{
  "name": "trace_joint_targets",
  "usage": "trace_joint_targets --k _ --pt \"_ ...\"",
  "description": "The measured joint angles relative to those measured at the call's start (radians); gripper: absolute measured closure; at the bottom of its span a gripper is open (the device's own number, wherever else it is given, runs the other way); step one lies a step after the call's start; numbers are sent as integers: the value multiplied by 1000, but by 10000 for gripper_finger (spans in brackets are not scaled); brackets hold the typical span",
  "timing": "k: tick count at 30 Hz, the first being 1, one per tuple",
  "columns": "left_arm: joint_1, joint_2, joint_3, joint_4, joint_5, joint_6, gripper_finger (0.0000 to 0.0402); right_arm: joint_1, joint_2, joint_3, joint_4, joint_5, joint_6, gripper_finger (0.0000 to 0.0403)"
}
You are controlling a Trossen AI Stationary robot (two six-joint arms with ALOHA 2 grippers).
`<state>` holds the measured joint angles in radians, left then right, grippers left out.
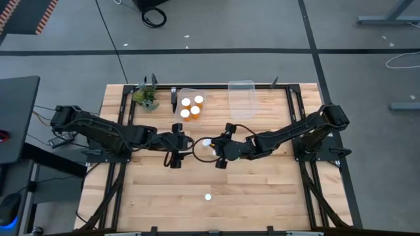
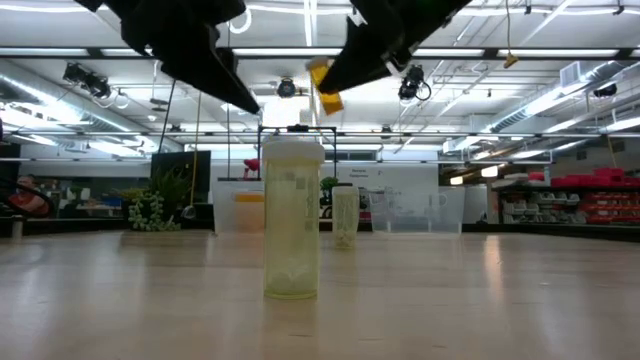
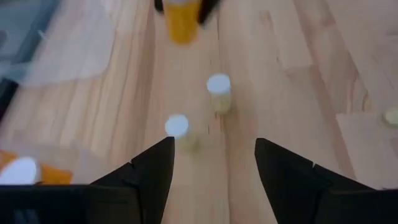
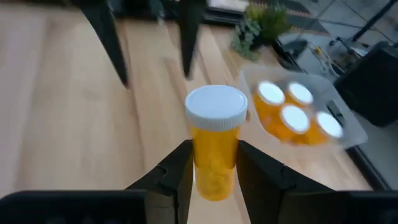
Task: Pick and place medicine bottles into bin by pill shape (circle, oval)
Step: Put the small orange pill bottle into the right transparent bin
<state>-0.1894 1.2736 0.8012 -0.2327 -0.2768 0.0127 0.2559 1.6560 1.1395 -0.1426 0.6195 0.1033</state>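
My right gripper is shut on an orange medicine bottle with a white cap, above the table's middle. My left gripper stands open just to its left, with nothing between its fingers. Ahead of it, two small bottles stand upright on the table. Another bottle stands near the front edge. A clear bin at the far side holds four white-capped bottles. My right gripper pinches the bottle's orange body below the white cap between its two fingers. It comes slanting down from the table's right. The bottle is lifted clear of the table and hangs tilted in the low view.
A second clear bin stands at the far edge, right of the first. A small green plant sits at the far left. Black frame rails run along both sides of the wooden table.
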Motion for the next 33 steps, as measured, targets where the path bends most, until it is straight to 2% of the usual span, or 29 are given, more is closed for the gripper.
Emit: trace_joint_targets --k 3,10,17,23,33 --pt "0 0 -29 36 0 -23 170 -15 -11 1 0 6 -1 280" --pt "3 2 -122 238 0 -23 171 -31 -16 -1 55 -22 -25 280" --pt "13 2 -218 472 -7 26 171 -27 -17 -82 251 -69 -62 280" --pt "56 2 -277 605 -43 52 171 -27 -16 -130 472 -103 -81 280" --pt "65 2 -353 898 -15 72 171 -26 -15 -131 624 -231 -139 280"
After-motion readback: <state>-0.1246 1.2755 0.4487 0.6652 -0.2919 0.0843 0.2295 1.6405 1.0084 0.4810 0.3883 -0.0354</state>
